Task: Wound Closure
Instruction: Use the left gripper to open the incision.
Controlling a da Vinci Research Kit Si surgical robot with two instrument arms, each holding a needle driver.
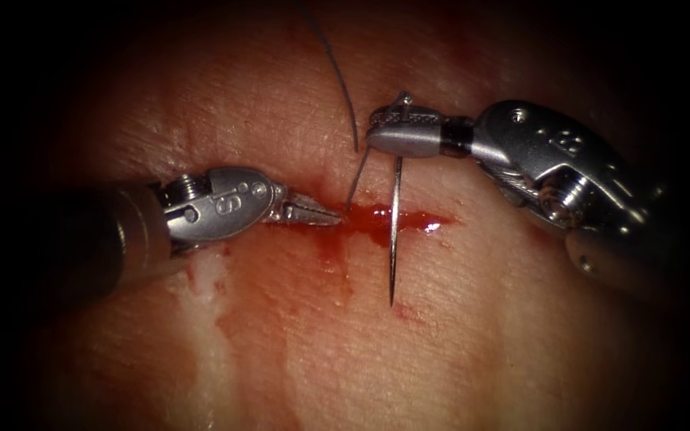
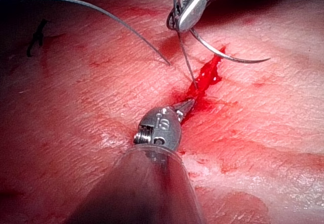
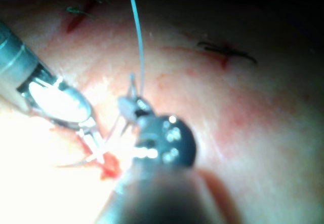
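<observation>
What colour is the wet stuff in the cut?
Bright red: the fluid pooling in the cut shows best in the left wrist view.

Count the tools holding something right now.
1. The right tool, above the cut, grips the needle near its thread end; needle tip free, not in tissue. The left tool, at the cut's left end, holds nothing.

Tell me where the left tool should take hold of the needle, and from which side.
Likely the bare shaft of the needle over the cut, short of the point. The right tool already holds the thread end, and the free point hangs above the tissue below the cut. The left tool lies at the cut's left end, so coming in from the left seems simplest.
</observation>
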